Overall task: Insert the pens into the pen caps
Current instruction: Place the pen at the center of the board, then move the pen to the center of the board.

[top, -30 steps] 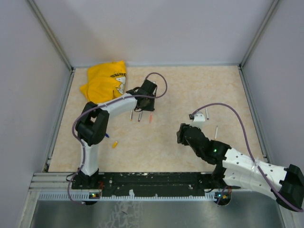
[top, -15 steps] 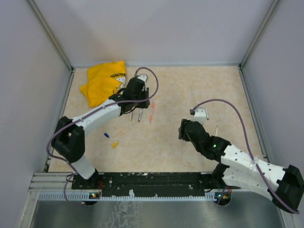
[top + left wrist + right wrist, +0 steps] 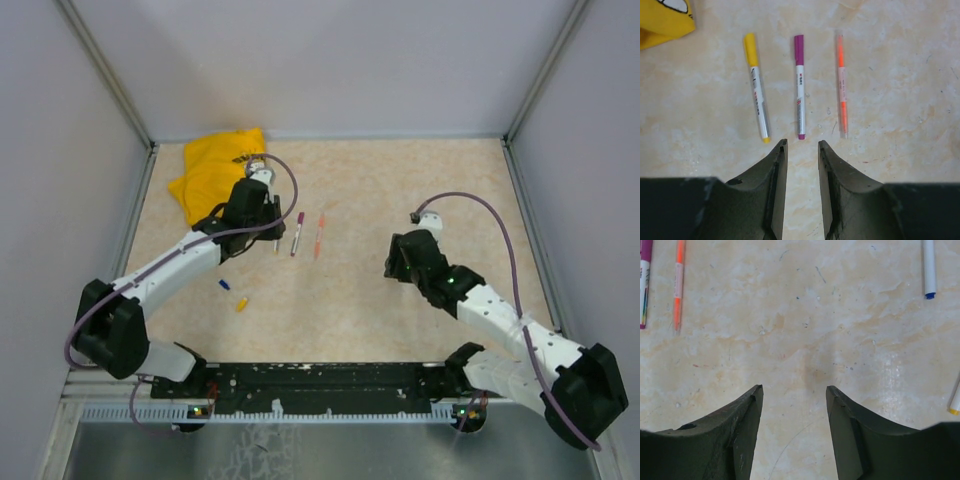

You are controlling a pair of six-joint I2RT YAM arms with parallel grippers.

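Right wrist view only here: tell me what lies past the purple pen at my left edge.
Observer: A yellow pen lies parallel to the purple pen, on the side away from the orange pen.
Operator: Report the left end effector.
Observer: The left end effector is poised just short of the purple pen's near end, jaws slightly apart, holding nothing.
Operator: Find me loose caps.
Observer: A blue cap and a yellow cap lie close together on the table, apart from the pen row and nearer the table's near edge.
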